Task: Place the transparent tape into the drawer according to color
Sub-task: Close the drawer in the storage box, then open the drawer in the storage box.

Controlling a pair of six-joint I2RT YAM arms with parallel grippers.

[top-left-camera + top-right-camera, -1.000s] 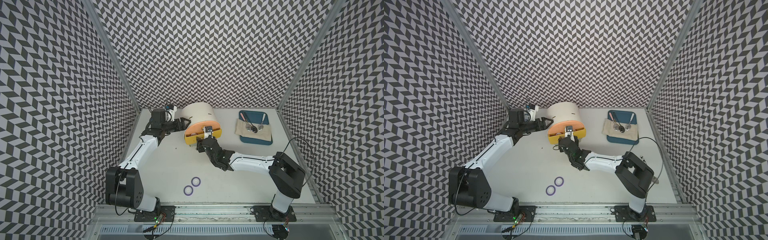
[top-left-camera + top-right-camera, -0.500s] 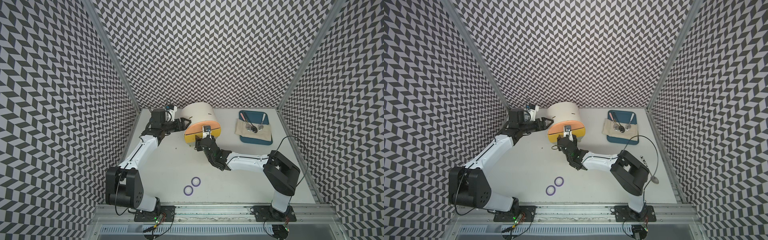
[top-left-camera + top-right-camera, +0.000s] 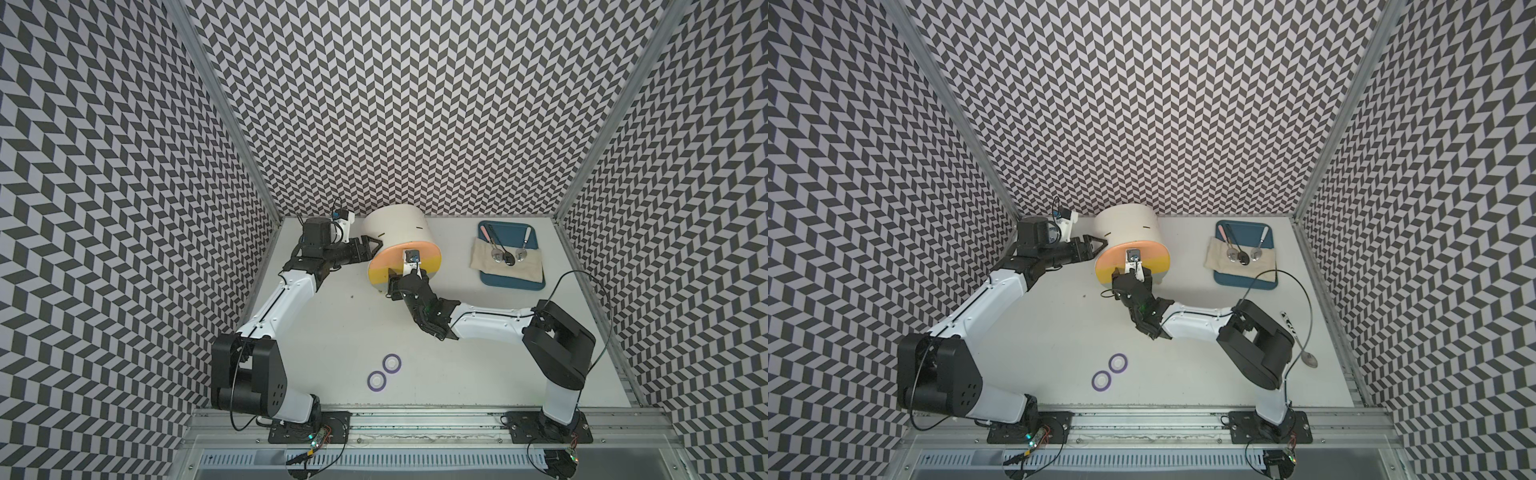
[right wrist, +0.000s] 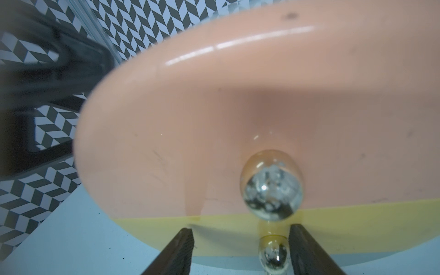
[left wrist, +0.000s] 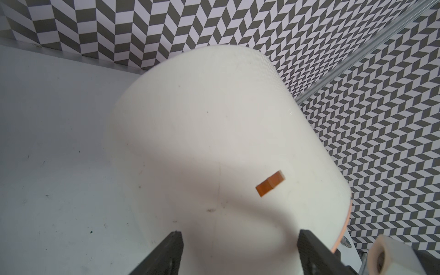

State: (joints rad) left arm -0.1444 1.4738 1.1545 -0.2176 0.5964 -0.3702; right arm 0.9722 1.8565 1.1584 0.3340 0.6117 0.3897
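- Chevron-patterned walls (image 3: 415, 104) are closing in the white desk (image 3: 340, 324) on three sides, and a metal rail (image 3: 415, 419) is running along its front edge.
- The white arch-topped cabinet (image 3: 397, 226) is standing close to the back wall with its fronts facing forward. The peach drawer (image 3: 388, 257) is sitting above the yellow drawer (image 3: 380, 277), both lying flush, and a sliver of a pale grey-green drawer (image 3: 1160, 276) is showing beneath them.
- A purple tape ring (image 3: 392, 363) and a second purple tape ring (image 3: 376, 380) are lying flat just beside each other near the front, well apart from the cabinet. Wide bare desk is stretching between them and the drawers, and between both arms.
- The left hand (image 3: 376, 246) is holding its jaws spread beside the cabinet's side wall. Its fingers (image 5: 171, 247) are framing the white wall in the left wrist view, but I cannot tell whether they are touching it.
- The right hand (image 4: 240, 235) is facing the drawer fronts with its jaws apart, pinching nothing. The yellow drawer's knob (image 4: 273, 256) is sitting between them, close to a single finger, and the peach drawer's knob (image 4: 271, 185) is standing clear above.
- The blue tray (image 3: 515, 284) is lying near the back right corner, carrying a cloth (image 3: 523, 266) and spoons (image 3: 508, 258).
- Only the left wrist view is showing an orange tab (image 5: 270, 183) on the cabinet's side.
- A loose spoon (image 3: 1309, 360) is lying by the right wall, showing in a top view beyond the right arm's elbow.
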